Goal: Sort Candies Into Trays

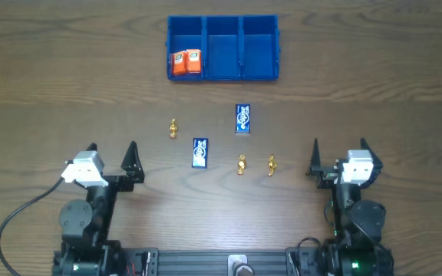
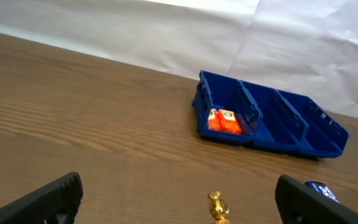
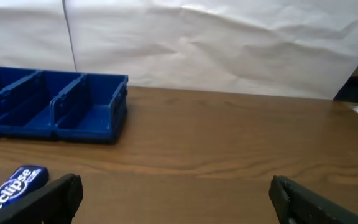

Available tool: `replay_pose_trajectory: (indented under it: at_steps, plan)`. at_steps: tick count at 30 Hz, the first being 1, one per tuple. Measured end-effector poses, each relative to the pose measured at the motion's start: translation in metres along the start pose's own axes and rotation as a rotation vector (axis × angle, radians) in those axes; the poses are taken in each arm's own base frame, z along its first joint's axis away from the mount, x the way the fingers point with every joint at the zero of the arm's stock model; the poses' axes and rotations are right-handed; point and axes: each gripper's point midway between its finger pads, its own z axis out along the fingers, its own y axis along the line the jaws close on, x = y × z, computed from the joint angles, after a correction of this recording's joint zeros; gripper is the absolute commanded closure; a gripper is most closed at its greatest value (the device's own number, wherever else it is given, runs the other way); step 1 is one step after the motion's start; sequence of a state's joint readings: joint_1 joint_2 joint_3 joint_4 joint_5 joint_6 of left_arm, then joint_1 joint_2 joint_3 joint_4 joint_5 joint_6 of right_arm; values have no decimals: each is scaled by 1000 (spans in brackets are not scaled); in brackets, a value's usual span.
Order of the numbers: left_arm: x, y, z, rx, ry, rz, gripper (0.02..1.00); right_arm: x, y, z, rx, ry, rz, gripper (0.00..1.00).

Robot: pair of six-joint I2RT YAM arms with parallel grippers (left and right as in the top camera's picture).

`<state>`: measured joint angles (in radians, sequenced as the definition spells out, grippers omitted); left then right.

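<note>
A brown wood-grain table (image 1: 52,92) carries everything, and a white sheet (image 2: 166,31) hangs behind its far edge.

The left gripper (image 1: 112,156) is raised near its base with its two fingers spread wide and nothing between them. The right gripper (image 1: 338,156) mirrors it on the other side, its fingers likewise apart and holding nothing.

Between the two grippers lie the loose sweets. The near blue packet (image 1: 200,152) is the closer of the two packets to the left gripper; its long axis runs from the arms towards the tray. Beside it, towards the right arm, the middle gold candy (image 1: 242,164) and the right gold candy (image 1: 272,164) lie side by side but apart, each with its twisted ends pointing towards and away from the arms. Farther out, the left gold candy (image 1: 173,128) lies the same way, and the far blue packet (image 1: 242,119) lies parallel to the near one, nearer the tray.

Beyond them all stands the blue tray (image 1: 259,46), its long axis running across the table, with three compartments side by side. The orange candies (image 1: 186,63), two of them touching, sit in the compartment on the robot's left, at the end closest to the arms
</note>
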<state>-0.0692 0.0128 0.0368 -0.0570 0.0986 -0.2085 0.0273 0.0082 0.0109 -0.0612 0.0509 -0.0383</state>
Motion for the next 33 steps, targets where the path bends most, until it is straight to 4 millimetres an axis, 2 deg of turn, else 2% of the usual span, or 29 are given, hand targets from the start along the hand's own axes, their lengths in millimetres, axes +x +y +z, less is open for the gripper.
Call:
replay_pose_trajectory:
  at_steps: [6, 11, 16, 20, 23, 25, 29, 33]
  plan:
    - [0, 0, 0, 0, 0, 0, 20, -2, 0, 0, 1, -6, 0, 3]
    - [0, 0, 0, 0, 0, 0, 20, -15, 3, 0, -19, -60, 12, 5]
    - [0, 0, 0, 1, -1, 0, 20, -11, 13, 4, -78, 55, 66, 3]
    - [0, 0, 0, 1, -2, 0, 20, -38, 22, 11, -137, 147, 130, 3]
    - [-1, 0, 0, 1, -4, 1, 20, -69, 33, 21, -209, 208, 165, 3]
    - [-1, 0, 0, 1, -4, 1, 20, -83, 40, 30, -253, 255, 183, 3]
    - [0, 0, 0, 2, -3, 1, 20, -90, 58, 46, -338, 399, 217, 3]
    - [0, 0, 0, 2, -3, 1, 20, -88, 95, 58, -455, 551, 219, 3]
